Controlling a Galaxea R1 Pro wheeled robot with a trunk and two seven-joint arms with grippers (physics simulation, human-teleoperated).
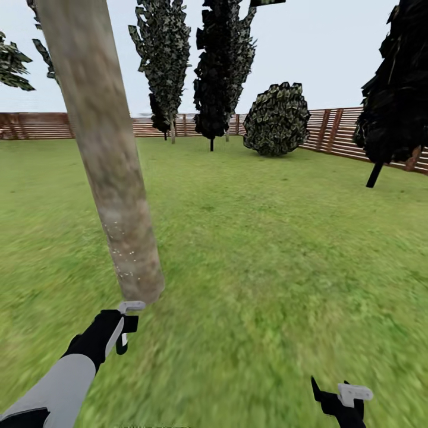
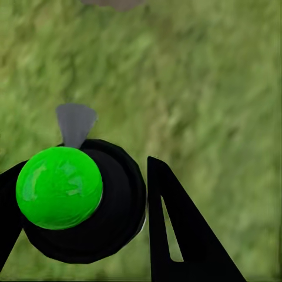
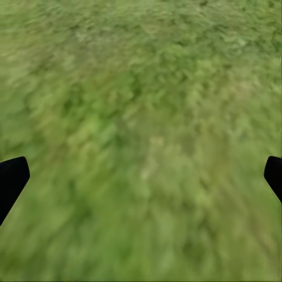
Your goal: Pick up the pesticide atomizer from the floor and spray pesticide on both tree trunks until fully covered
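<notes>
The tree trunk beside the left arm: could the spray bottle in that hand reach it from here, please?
Probably yes: the left hand holds the spray bottle right at the trunk's base, with nothing between them, and white specks dot the bark.

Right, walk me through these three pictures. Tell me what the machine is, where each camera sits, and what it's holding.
This is a simulated two-armed robot on wheels, standing on a lawn with a wooden fence behind.

The big picture comes from a camera on its head, looking down over both arms. The left gripper reaches toward a tree trunk, which carries tiny white specks low down, probably spray. The right gripper hangs low over the grass.

The other two pictures come from cameras near each gripper. In the left wrist view, the black fingers are shut on a dark spray bottle with a bright green top. In the right wrist view, the fingers stand wide apart over bare grass, holding nothing.
</notes>
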